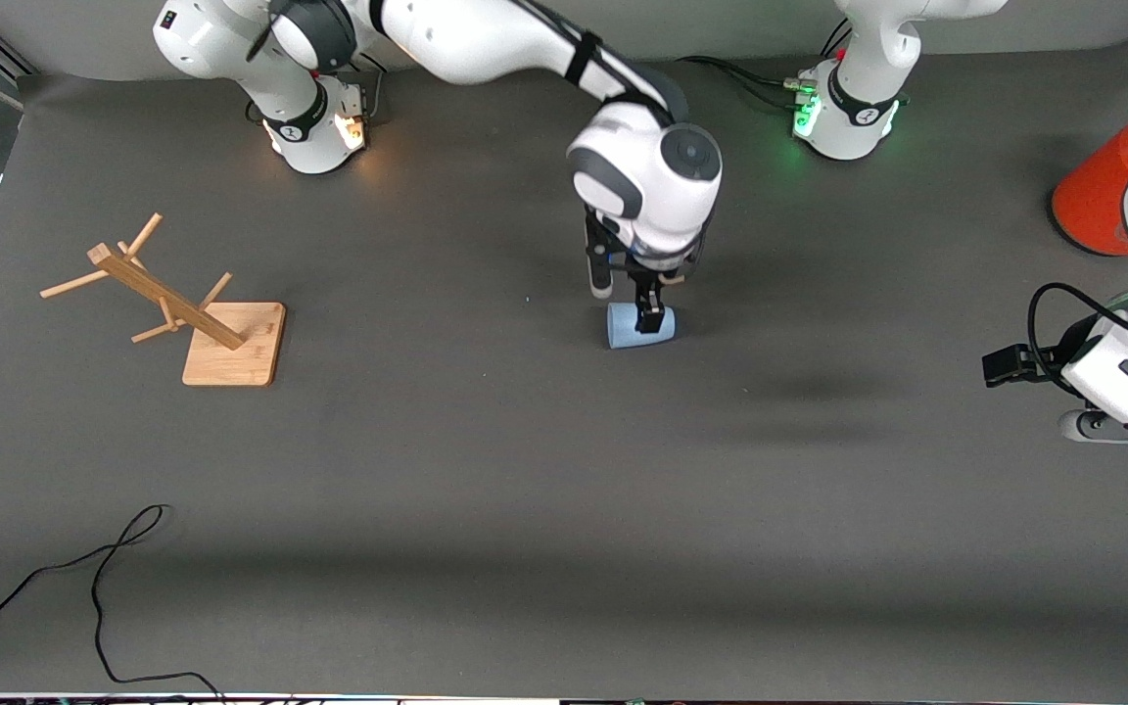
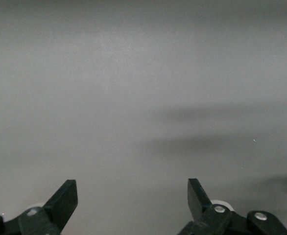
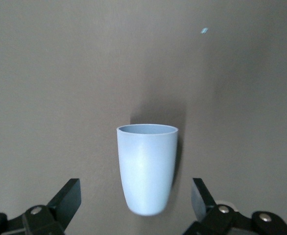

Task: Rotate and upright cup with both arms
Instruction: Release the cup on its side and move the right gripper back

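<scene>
The light-blue cup [image 1: 640, 326] lies on its side on the dark table mat, near the middle of the table. Its mouth points toward the left arm's end. My right gripper [image 1: 626, 302] is open and hangs well above the cup, not touching. In the right wrist view the cup [image 3: 147, 166] has its rounded base between the open fingers [image 3: 65, 198] and its mouth away from them. My left gripper [image 2: 132, 192] is open and empty over bare mat at the left arm's end of the table, where that arm waits.
A wooden mug rack [image 1: 182, 313] on a square base stands toward the right arm's end. A big orange-red canister [image 1: 1103, 196] stands at the left arm's end, close to the left arm. A black cable [image 1: 104, 578] lies near the front camera.
</scene>
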Action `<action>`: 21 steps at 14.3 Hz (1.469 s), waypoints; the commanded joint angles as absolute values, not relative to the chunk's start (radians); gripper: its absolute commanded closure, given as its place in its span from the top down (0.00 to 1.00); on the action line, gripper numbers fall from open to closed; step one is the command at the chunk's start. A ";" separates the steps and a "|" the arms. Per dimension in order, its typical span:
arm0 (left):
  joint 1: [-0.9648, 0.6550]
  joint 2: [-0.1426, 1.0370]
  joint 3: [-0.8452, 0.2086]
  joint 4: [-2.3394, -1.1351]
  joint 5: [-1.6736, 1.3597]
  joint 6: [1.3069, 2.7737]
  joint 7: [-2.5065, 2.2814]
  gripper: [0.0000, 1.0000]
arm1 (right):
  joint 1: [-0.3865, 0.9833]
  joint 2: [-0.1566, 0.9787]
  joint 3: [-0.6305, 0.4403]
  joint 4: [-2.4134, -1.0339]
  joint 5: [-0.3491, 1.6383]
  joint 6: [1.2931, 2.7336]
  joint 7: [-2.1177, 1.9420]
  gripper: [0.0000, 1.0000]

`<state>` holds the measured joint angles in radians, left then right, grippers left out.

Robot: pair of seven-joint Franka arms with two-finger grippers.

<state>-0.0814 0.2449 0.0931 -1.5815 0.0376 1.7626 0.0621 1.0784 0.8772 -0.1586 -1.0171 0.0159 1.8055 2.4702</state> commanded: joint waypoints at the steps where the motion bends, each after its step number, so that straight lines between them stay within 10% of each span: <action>1: -0.092 0.252 0.100 -1.568 0.038 1.758 0.069 1.00 | 1.057 0.746 -0.141 -1.051 0.012 1.665 2.342 1.00; 11: -0.094 0.250 0.057 -1.560 0.034 1.769 0.048 1.00 | 0.651 0.260 -0.158 -1.327 0.012 1.413 1.239 1.00; 21: -0.091 0.299 0.055 -1.566 0.034 1.833 0.054 1.00 | 0.137 0.048 -0.100 -1.520 0.034 1.475 0.314 1.00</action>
<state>-0.0860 0.3003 0.0505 -1.5746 0.0360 1.8265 0.0592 0.2134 0.1197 -0.1512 -1.4275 0.0215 1.4128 0.4408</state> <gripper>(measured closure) 0.000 0.000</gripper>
